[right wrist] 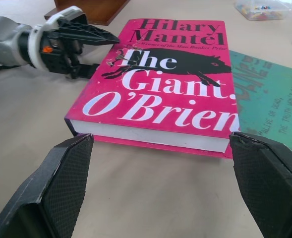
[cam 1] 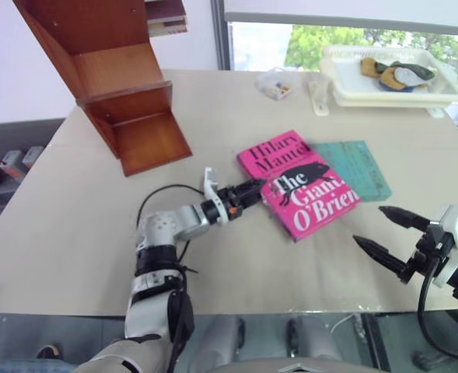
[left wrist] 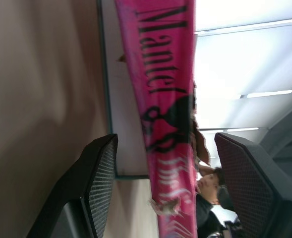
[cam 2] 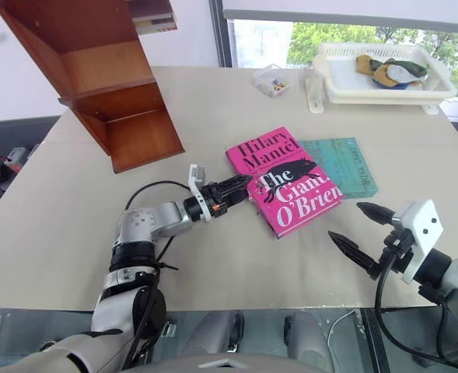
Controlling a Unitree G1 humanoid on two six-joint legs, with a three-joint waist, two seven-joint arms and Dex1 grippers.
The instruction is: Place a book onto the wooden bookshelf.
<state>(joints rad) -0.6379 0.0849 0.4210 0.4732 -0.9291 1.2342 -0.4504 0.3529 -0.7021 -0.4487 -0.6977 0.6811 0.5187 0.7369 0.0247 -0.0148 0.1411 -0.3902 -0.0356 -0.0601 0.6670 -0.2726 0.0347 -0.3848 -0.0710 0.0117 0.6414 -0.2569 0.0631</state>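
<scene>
Pink, the book [cam 1: 298,184] lies flat on the table [cam 1: 73,233] partly over a teal book [cam 1: 359,167], well apart from the wooden bookshelf [cam 1: 120,93], the left gripper [right wrist: 103,52] open astride its spine edge, the right gripper [cam 1: 380,231] open just beside.

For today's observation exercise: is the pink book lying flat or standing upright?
Lying flat: the pink book rests cover-up on the table.
</scene>
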